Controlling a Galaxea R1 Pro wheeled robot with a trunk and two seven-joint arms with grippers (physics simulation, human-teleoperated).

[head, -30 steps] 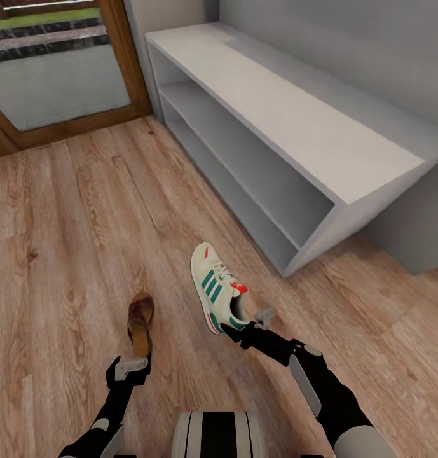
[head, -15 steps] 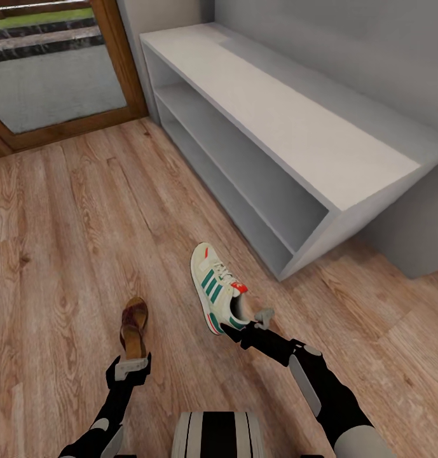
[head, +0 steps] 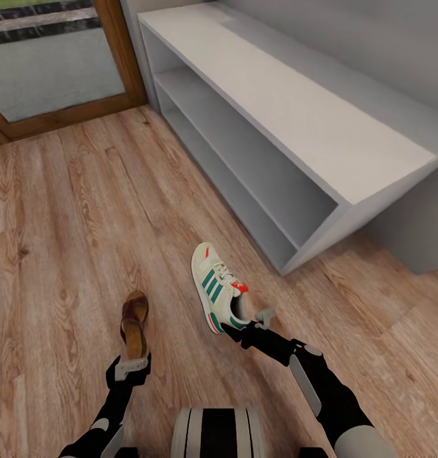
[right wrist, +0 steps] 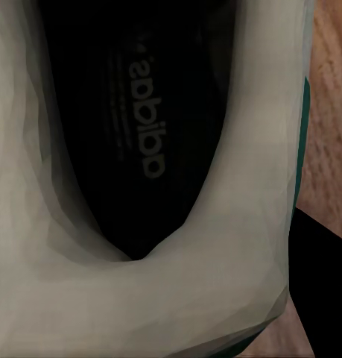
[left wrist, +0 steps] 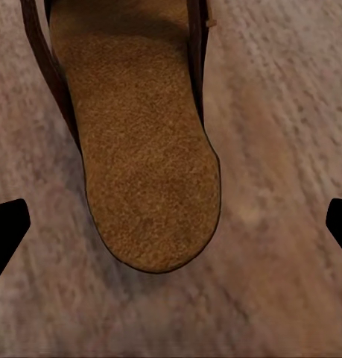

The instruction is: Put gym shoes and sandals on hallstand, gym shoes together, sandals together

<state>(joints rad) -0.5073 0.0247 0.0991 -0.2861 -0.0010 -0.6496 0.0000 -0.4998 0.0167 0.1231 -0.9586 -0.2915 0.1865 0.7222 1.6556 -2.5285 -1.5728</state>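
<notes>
The pick-up step is in hand, with nothing on the shoe rack (head: 295,121) yet. The right gripper (head: 247,324) is at the heel of a gym shoe (head: 217,285), its fingers around the outside — it seems to pinch the heel, though I cannot tell for sure. The left gripper (head: 132,367) sits just behind the heel of a sandal (head: 134,322) lying on the floor (head: 66,216), its fingers (left wrist: 7,231) spread wide. Next, I judge, the left must advance and close — then both shoes go up onto the rack.
</notes>
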